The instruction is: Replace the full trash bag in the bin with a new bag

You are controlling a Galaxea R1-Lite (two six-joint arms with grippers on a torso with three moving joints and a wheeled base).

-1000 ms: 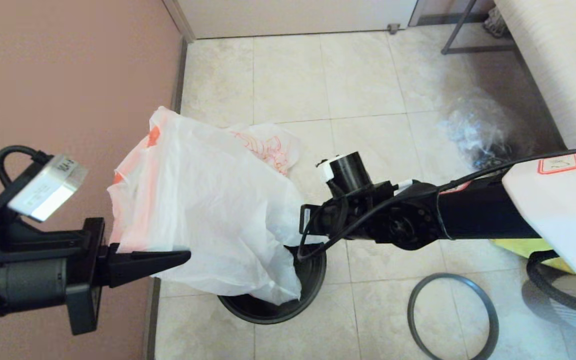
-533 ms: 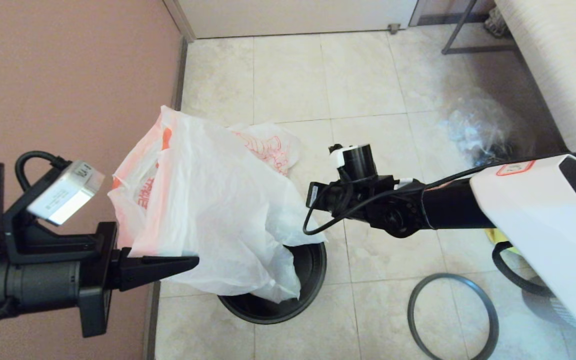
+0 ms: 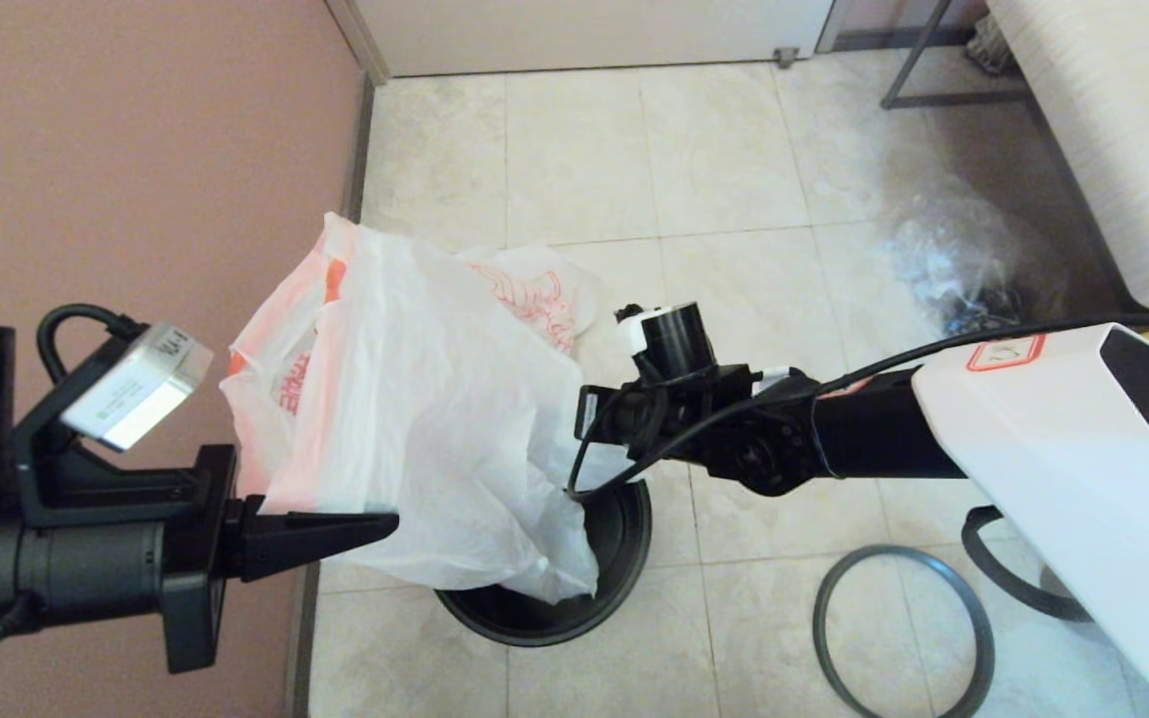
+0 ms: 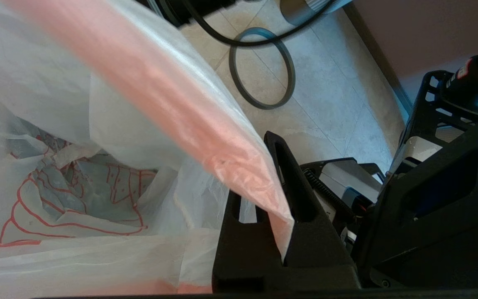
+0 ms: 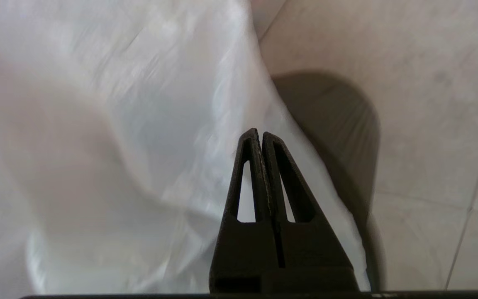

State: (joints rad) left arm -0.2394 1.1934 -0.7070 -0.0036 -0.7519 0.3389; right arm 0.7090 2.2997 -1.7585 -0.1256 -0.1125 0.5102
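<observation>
The new bag (image 3: 415, 399), milky white with an orange-pink hem, hangs over the bin (image 3: 624, 558); its lower end dips inside the dark round rim. My left gripper (image 3: 390, 521) sits at the bag's near left and is shut on the hem (image 4: 222, 137). My right arm's wrist (image 3: 674, 429) reaches in from the right against the bag's right side. The right gripper (image 5: 259, 132) is shut, tips against the white film, nothing visibly pinched. The new bag is printed with red line drawings, which show through the film (image 4: 77, 199).
The bin's grey hoop rim (image 3: 824, 618) lies on the tiles at the near right. The full trash bag, crinkled and clear, sits further right by a pale bench (image 3: 1113, 130). A pink wall (image 3: 136, 150) runs close along the left.
The left gripper and the new bag shifted slightly right, then held still. The right arm's wrist lifted away to the right, then came back left against the bag.
</observation>
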